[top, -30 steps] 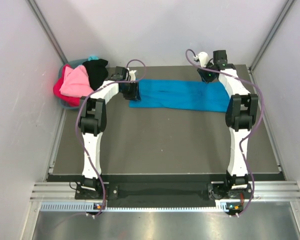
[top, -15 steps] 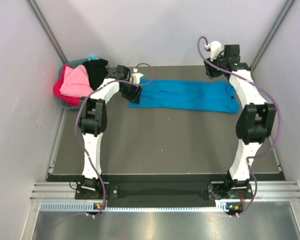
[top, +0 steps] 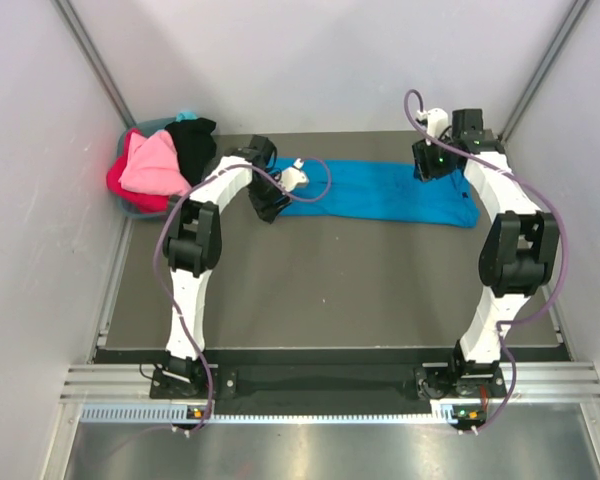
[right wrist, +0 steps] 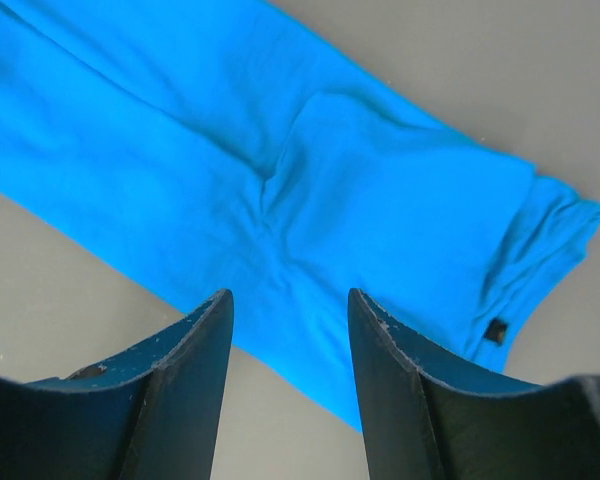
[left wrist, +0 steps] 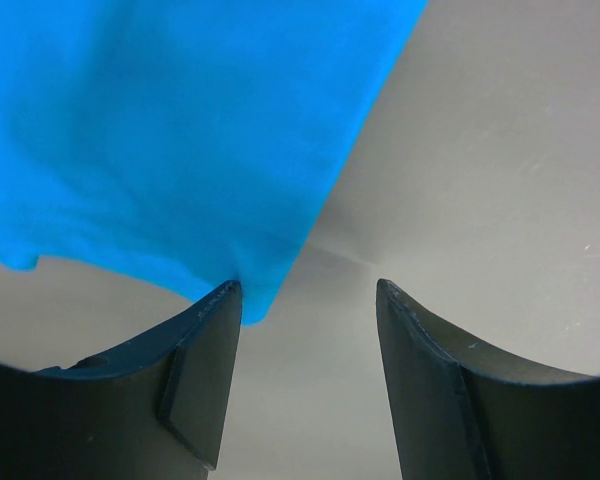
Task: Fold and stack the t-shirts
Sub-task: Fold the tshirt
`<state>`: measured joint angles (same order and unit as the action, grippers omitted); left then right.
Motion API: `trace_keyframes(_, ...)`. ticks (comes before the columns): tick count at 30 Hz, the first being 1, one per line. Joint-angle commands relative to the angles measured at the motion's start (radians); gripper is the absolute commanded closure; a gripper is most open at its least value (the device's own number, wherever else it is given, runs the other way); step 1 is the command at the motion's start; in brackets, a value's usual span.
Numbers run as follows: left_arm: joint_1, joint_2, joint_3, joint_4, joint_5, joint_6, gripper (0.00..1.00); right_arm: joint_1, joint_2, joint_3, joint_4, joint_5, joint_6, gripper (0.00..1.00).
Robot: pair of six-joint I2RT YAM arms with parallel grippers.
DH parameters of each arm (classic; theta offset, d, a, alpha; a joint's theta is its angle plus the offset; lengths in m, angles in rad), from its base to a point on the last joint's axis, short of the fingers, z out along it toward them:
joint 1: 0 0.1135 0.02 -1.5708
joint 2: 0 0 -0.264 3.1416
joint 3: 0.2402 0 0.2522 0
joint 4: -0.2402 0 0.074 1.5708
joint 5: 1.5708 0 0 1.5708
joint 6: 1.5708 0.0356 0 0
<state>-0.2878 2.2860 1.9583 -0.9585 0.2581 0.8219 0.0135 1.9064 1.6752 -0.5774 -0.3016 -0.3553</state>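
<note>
A bright blue t-shirt (top: pixel 380 190) lies folded into a long strip across the far part of the table. My left gripper (top: pixel 268 208) hangs at its left end, open and empty; in the left wrist view the shirt's corner (left wrist: pixel 250 300) sits just beyond the left fingertip of the gripper (left wrist: pixel 308 290). My right gripper (top: pixel 427 170) is above the strip's right part, open with nothing held; the right wrist view shows the blue cloth (right wrist: pixel 310 190) below the gripper (right wrist: pixel 290 300). Pink (top: pixel 150 163), red (top: pixel 120 183) and black (top: pixel 193 140) t-shirts are heaped at the back left.
The heap of shirts rests in a teal basket (top: pixel 140 208) in the back left corner, on the dark table mat (top: pixel 330 290). White walls close in on both sides and behind. Purple cables loop from both wrists.
Both grippers have opened and let go of the blue shirt. The right arm rose higher above the shirt. The left gripper shifted slightly nearer.
</note>
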Motion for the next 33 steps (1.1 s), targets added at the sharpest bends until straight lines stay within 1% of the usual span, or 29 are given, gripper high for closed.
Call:
trace_keyframes(1,-0.033,-0.053,0.021,-0.008,-0.035,0.063,0.39,-0.006,-0.067,-0.02,0.001,-0.022,0.009,0.5)
trace_keyframes(4,-0.048,-0.034,0.027,0.015,-0.092,0.046,0.4,-0.006,-0.082,-0.043,0.001,-0.025,0.01,0.5)
trace_keyframes(5,-0.048,-0.027,0.033,0.018,-0.111,0.037,0.41,-0.036,-0.083,-0.048,0.001,-0.025,0.013,0.5)
trace_keyframes(10,-0.044,0.007,0.045,0.043,-0.204,0.022,0.45,-0.059,-0.093,-0.061,0.007,-0.037,0.022,0.5)
trace_keyframes(12,-0.045,0.015,0.047,0.044,-0.212,0.026,0.45,-0.063,-0.092,-0.063,0.007,-0.041,0.022,0.5)
trace_keyframes(19,-0.045,0.033,0.048,0.017,-0.203,0.033,0.51,-0.072,-0.084,-0.049,0.007,-0.042,0.026,0.5)
trace_keyframes(22,-0.045,0.043,0.051,0.014,-0.198,0.029,0.62,-0.078,-0.075,-0.035,0.011,-0.039,0.036,0.5)
trace_keyframes(23,-0.045,0.046,0.051,0.012,-0.197,0.026,0.64,-0.079,-0.07,-0.034,0.011,-0.039,0.038,0.5)
trace_keyframes(27,-0.047,0.049,0.053,-0.005,-0.191,0.02,0.86,-0.089,-0.053,-0.019,0.022,-0.013,0.05,0.5)
trace_keyframes(28,-0.047,0.049,0.053,-0.023,-0.189,0.019,1.0,-0.096,-0.047,-0.016,0.027,-0.005,0.055,0.5)
trace_keyframes(30,-0.048,0.04,0.051,-0.048,-0.186,0.013,1.0,-0.115,-0.018,0.007,0.045,0.025,0.076,0.5)
trace_keyframes(33,-0.053,0.007,0.034,-0.143,-0.169,0.002,1.0,-0.145,0.043,0.061,0.062,0.045,0.116,0.5)
